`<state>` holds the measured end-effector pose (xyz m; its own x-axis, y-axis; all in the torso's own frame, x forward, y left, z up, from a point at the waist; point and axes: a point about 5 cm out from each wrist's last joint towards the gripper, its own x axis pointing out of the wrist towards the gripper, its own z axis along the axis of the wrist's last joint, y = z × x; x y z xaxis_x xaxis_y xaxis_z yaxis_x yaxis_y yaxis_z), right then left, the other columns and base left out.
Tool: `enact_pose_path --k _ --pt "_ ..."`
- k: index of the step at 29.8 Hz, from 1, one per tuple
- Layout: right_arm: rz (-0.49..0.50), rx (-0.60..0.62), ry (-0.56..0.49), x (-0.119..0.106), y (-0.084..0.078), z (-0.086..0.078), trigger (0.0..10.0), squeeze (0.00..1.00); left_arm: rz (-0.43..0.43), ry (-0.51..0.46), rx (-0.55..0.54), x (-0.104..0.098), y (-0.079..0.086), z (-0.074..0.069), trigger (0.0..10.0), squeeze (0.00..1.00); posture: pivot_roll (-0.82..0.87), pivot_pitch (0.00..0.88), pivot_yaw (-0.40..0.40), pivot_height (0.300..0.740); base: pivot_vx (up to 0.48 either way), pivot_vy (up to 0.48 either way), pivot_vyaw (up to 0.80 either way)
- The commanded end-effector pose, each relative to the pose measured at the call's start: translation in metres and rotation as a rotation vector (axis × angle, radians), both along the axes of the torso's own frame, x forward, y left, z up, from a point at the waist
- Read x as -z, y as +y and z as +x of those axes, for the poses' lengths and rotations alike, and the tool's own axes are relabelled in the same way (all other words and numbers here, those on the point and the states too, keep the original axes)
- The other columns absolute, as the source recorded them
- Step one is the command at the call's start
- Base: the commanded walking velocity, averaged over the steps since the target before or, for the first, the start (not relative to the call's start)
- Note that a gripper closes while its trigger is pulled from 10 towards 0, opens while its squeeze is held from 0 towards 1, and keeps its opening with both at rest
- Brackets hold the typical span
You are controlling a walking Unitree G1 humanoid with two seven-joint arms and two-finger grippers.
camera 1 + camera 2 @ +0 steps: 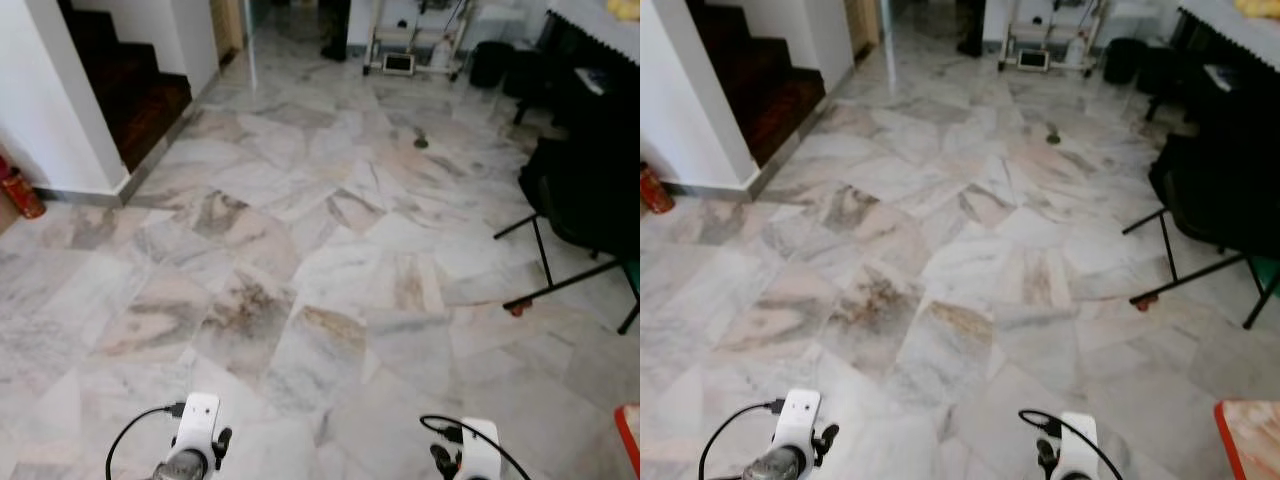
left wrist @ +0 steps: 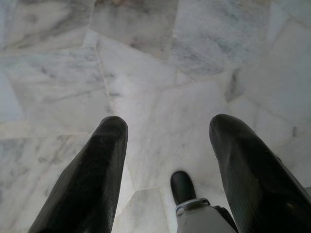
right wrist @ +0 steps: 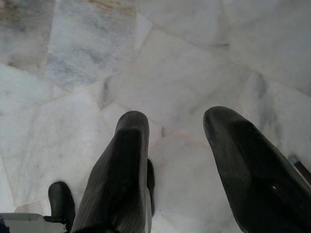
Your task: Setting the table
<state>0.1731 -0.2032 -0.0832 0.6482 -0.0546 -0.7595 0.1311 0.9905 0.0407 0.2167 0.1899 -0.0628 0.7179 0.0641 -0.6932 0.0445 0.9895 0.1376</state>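
Two grippers hang low over a marble floor (image 1: 330,260), empty. The left gripper (image 2: 167,145) has its fingers apart with bare tile between them, and the right gripper (image 3: 177,141) likewise stands with its fingers apart and nothing held. In the head views both wrists sit at 6 o'clock, the left arm (image 1: 195,430) toward 7 and the right arm (image 1: 470,445) toward 5. At 10 o'clock a white wall (image 1: 60,110) ends beside dark stairs (image 1: 140,90), and a red canister (image 1: 20,190) stands on the floor at 9. At 3 o'clock a black stand (image 1: 560,260) spreads thin legs under a dark bulky shape, and at 1 o'clock the edge of a table (image 1: 1230,25) with a pale top reaches into the corner, something yellow on it too small to name. A red-rimmed tray (image 1: 1250,435) shows at 5 o'clock; what it carries cannot be told. At 12 o'clock, far off, a white cart (image 1: 415,45) stands by the wall. No plates, cups or cutlery can be made out, so the tableware is judged to lie somewhere out of sight, and the step in hand looks like walking to fetch it or to reach the table. Such ware is likely stiff, smooth and breakable: a plate would want a pinch across its rim, a cup at its wall or handle, cutlery at mid-shaft, with slow moves since glazed surfaces slip.
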Motion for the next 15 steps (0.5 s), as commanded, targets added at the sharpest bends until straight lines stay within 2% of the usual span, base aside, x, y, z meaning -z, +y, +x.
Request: enact_pose_path --k 1,6,15 --pt "-0.005 0.004 0.019 0.0011 -0.0033 -0.0027 10.0 0.00 0.006 0.012 0.002 0.0014 0.0011 -0.0023 10.0 0.00 0.05 0.000 -0.034 0.740 0.000 0.000 -0.60" --pt "-0.013 0.005 0.026 0.0007 -0.0088 -0.0039 10.0 0.00 0.003 0.011 0.000 0.0015 0.0005 -0.0023 10.0 0.00 0.04 0.000 -0.035 0.740 0.000 0.000 -0.60" --pt "-0.017 -0.006 0.029 0.0007 -0.0067 -0.0025 10.0 0.00 -0.003 0.008 -0.005 0.0016 -0.0014 -0.0022 10.0 0.00 0.04 0.000 -0.040 0.740 0.000 0.000 -0.61"
